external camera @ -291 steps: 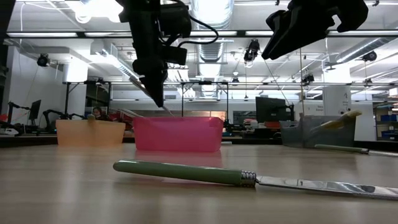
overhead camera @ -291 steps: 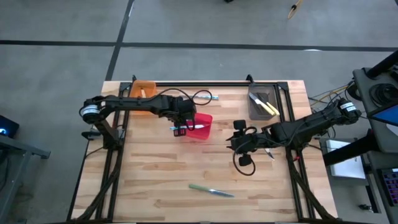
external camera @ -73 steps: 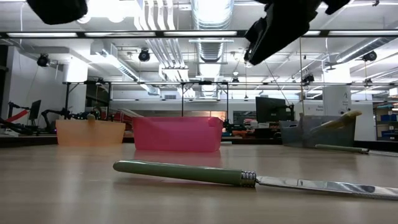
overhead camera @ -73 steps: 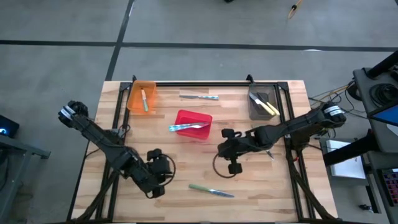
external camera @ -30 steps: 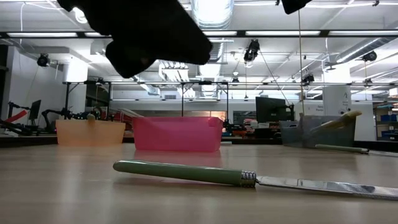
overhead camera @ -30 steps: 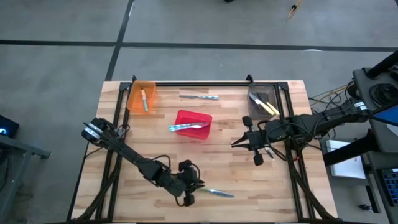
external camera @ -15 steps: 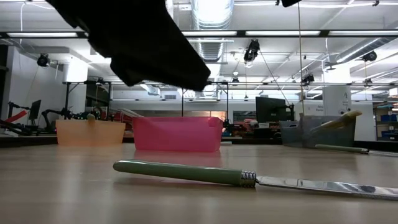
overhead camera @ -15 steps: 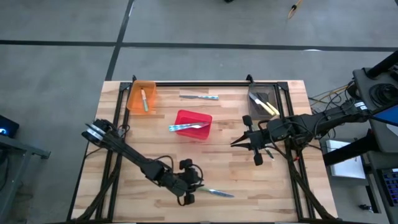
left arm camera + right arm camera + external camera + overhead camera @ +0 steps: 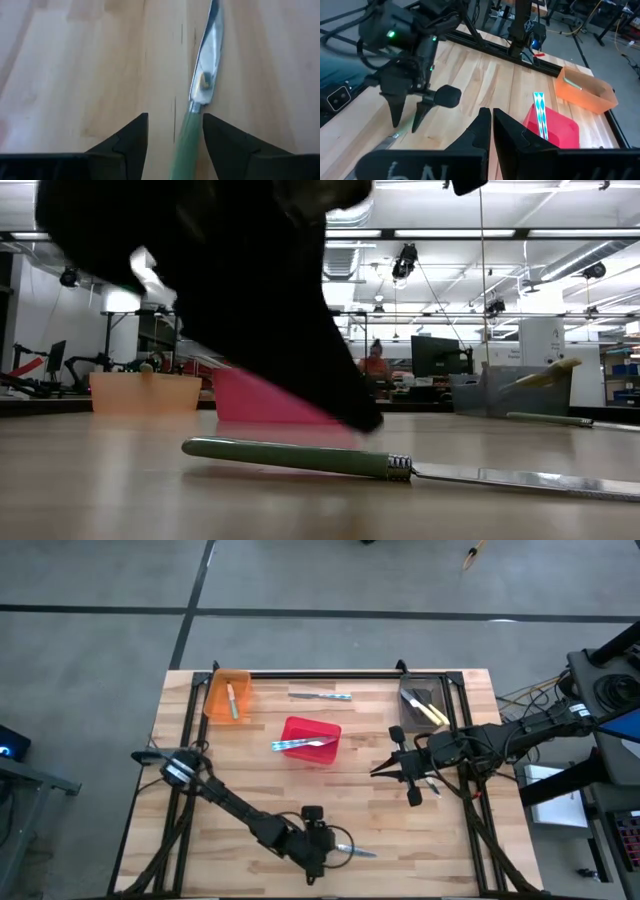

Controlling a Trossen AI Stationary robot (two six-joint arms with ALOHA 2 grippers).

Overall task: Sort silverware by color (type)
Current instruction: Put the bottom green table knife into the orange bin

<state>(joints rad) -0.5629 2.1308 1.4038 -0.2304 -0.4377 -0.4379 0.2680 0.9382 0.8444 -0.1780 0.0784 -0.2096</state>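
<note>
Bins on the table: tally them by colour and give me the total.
orange bin: 1
red bin: 1
grey bin: 1
Total: 3

I see the light wooden plank table (image 9: 250, 785) on grey concrete floor (image 9: 300, 580). Beyond the table: white ceiling strip lights (image 9: 450, 233), dark computer monitor (image 9: 432, 357), a person in an orange top (image 9: 376, 364) beside it.
</note>
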